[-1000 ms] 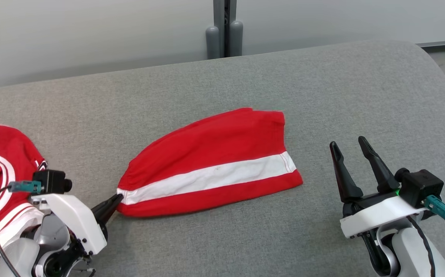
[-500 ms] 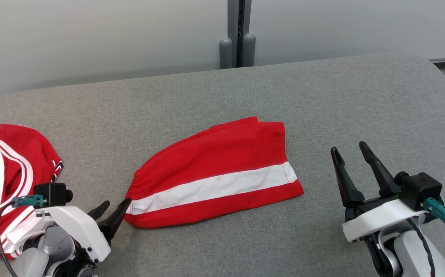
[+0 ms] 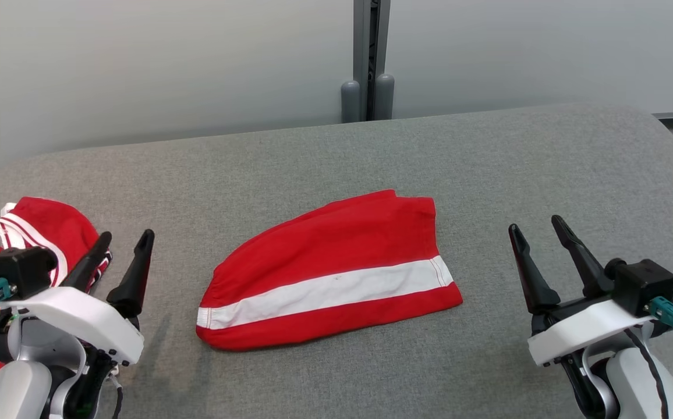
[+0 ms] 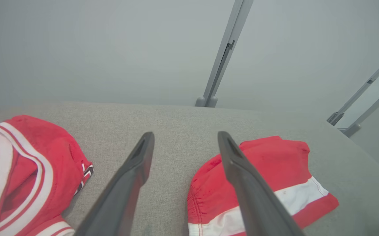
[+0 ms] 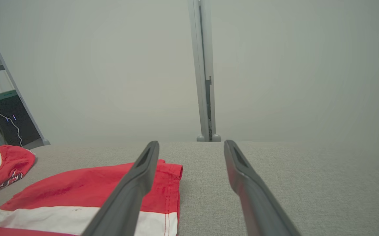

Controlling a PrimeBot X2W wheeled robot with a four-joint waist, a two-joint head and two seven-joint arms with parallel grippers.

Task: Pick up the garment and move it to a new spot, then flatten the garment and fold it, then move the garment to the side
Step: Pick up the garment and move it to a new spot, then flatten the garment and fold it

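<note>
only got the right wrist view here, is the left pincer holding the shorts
observer: no, the left pincer is open and apart from the shorts, off their waistband end
operator: anything in it
observer: nothing, the left wrist view has grey surface and the end of the shorts out beyond its two fingers

Grey cushion (image 3: 546,169) lies bare right of the folded red garment (image 3: 330,273) and behind it. Left side, a crumpled red jersey (image 3: 45,230) crowds the edge, a bare lane between them; a post (image 3: 369,52) stands beyond the far edge.
</note>
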